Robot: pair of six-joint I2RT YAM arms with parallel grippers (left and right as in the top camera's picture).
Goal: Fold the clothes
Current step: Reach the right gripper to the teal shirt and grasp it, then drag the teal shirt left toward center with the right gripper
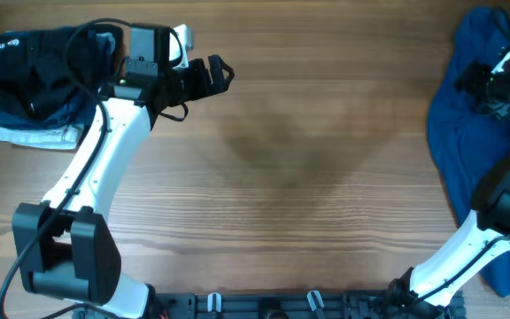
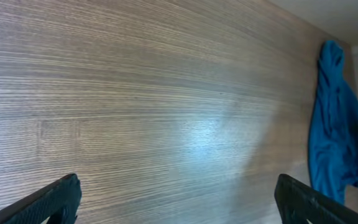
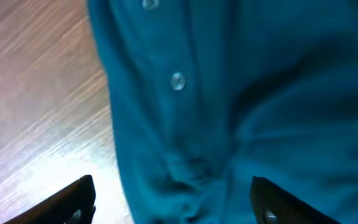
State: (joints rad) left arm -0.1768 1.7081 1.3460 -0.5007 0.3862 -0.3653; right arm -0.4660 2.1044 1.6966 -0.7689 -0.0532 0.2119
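Observation:
A crumpled blue buttoned shirt (image 1: pixel 467 133) lies along the table's right edge. It also shows in the left wrist view (image 2: pixel 334 118) and fills the right wrist view (image 3: pixel 241 106). My right gripper (image 1: pixel 483 84) hovers over its upper part, open, jaws (image 3: pixel 173 199) spread above the cloth with nothing held. A stack of folded dark and white clothes (image 1: pixel 34 84) sits at the far left corner. My left gripper (image 1: pixel 212 75) is open and empty right of that stack, over bare wood (image 2: pixel 176 199).
The wooden table (image 1: pixel 290 177) spans the view. The arm bases and a black rail (image 1: pixel 264 306) stand along the front edge. The left arm's cables loop above the folded stack.

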